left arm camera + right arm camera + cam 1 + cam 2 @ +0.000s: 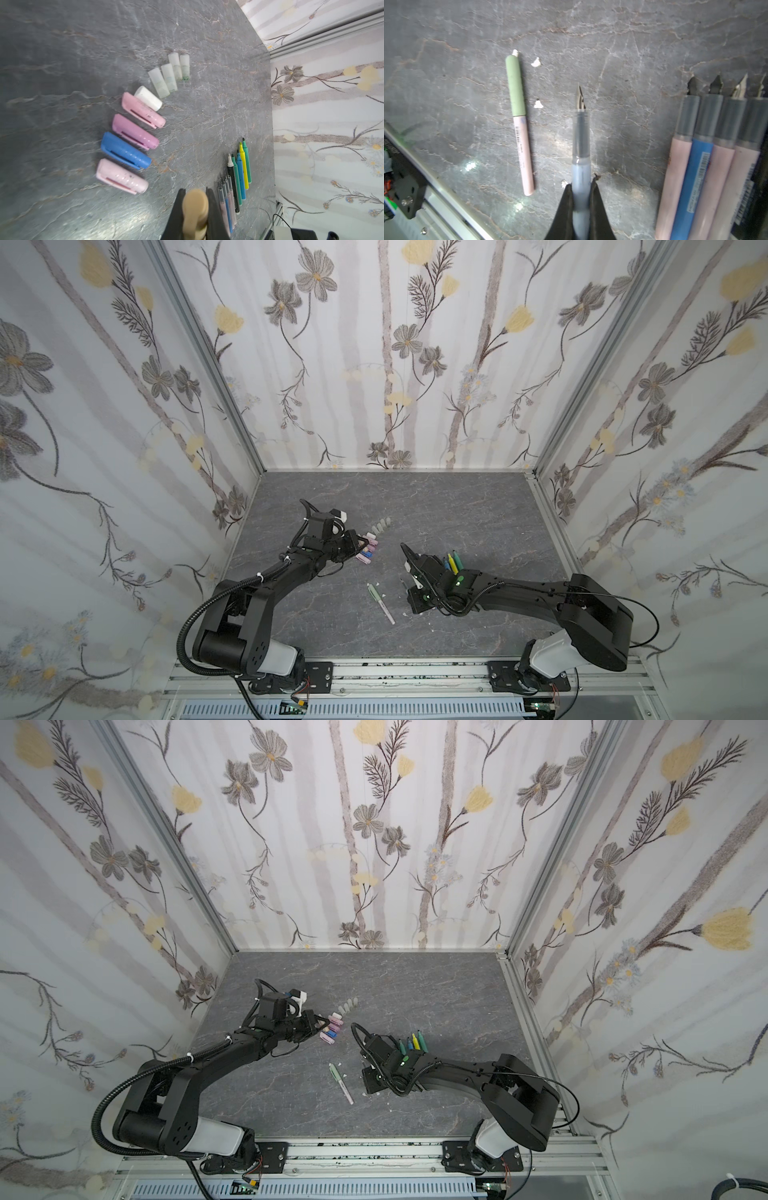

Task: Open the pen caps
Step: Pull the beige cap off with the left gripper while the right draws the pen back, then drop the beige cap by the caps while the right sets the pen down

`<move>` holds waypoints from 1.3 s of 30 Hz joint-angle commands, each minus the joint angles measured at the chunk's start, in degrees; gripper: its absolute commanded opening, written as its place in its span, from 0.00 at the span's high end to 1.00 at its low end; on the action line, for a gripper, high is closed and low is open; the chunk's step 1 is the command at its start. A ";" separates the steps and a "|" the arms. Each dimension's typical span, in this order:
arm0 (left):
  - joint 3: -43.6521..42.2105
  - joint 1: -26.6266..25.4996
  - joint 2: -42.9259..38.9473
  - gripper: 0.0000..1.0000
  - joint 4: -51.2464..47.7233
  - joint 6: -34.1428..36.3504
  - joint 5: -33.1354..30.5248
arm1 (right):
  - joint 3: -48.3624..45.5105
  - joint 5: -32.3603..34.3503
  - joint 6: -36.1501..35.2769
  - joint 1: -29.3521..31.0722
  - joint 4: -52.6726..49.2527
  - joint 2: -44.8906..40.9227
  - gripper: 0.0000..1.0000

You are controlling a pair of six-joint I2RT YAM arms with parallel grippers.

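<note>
My left gripper (195,190) is shut on a peach pen cap (195,207), held just above the table beside a row of loose pen caps: pale pink (121,176), blue (125,150), purple (135,131), pink (143,110), white (148,98) and several translucent ones (166,76). My right gripper (581,185) is shut on a pale blue pen (581,145) with its nib bare. A pink pen (523,153) still wearing a green cap (515,85) lies alone beside it, and shows in both top views (380,601) (340,1081).
Uncapped pens lie in a row: thick teal, blue, yellow and green ones (241,170) and thin pink and blue ones (716,155), next to my right wrist (453,562). White scraps (535,62) dot the grey marble table (415,506). Floral walls (374,364) enclose three sides.
</note>
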 commanded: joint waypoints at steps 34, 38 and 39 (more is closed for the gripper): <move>-14.57 3.06 -1.13 0.94 9.21 -8.11 -2.50 | 7.20 15.02 1.67 1.52 -11.86 7.13 0.74; -13.95 2.62 0.15 0.94 10.46 -8.95 -2.42 | 7.55 15.93 1.48 1.53 -12.51 6.71 0.74; -13.85 2.57 0.43 0.94 10.57 -9.01 -2.49 | 7.64 16.25 1.36 1.52 -12.67 6.60 0.74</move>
